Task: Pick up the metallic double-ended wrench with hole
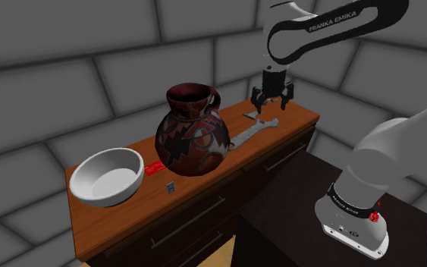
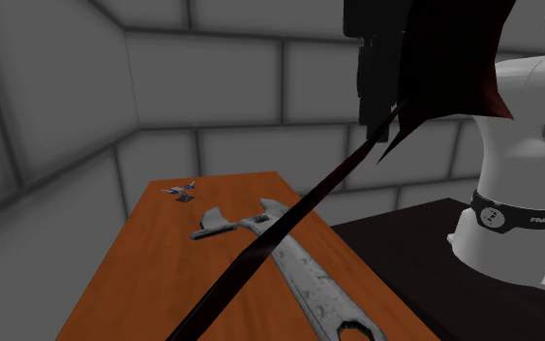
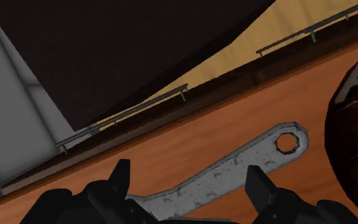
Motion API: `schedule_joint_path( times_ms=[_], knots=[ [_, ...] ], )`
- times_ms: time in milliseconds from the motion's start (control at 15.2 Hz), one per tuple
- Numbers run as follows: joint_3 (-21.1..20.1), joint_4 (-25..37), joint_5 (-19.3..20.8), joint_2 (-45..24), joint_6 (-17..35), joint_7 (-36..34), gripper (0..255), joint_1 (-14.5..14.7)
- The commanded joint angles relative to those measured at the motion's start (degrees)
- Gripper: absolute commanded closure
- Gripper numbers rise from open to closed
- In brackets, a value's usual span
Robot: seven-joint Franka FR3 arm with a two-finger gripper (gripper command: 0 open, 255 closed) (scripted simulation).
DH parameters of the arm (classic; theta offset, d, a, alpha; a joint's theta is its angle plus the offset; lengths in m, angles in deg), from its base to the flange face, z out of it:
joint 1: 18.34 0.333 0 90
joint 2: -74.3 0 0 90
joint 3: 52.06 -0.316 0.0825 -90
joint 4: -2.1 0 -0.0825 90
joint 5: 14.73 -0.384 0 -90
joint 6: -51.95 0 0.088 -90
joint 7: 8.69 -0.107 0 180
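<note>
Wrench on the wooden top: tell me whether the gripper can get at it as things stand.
Probably yes. The gripper hangs open right above the wrench, whose shaft lies flat between the fingers in the wrist view with nothing over it. The dark jug stands beside the ring end, off the path.

Wooden cabinet top (image 1: 291,116) bears bowl (image 1: 107,177), jug (image 1: 192,129), wrench (image 1: 251,133), small clip (image 1: 171,186).

Arm (image 1: 401,144): white shells, dark joints. Black panel just above the hand (image 1: 271,106) carries white FRANKA EMIKA lettering (image 1: 331,23). Hand all black, two tapered fingers (image 3: 121,175). Base (image 1: 356,227), farthest from the hand: white, dark lettered band (image 1: 352,199), small red mark (image 1: 374,216).
</note>
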Motion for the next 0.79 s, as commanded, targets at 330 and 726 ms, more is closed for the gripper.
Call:
schedule_joint_path(
  times_ms=[330,726],
  knots=[
    [-2.47,-0.22,-1.31,-13.26,16.51,-19.41,0,-5.29],
    [-2.73,1.98,0.10,-25.58,29.20,-35.66,0,-9.53]
  ],
)
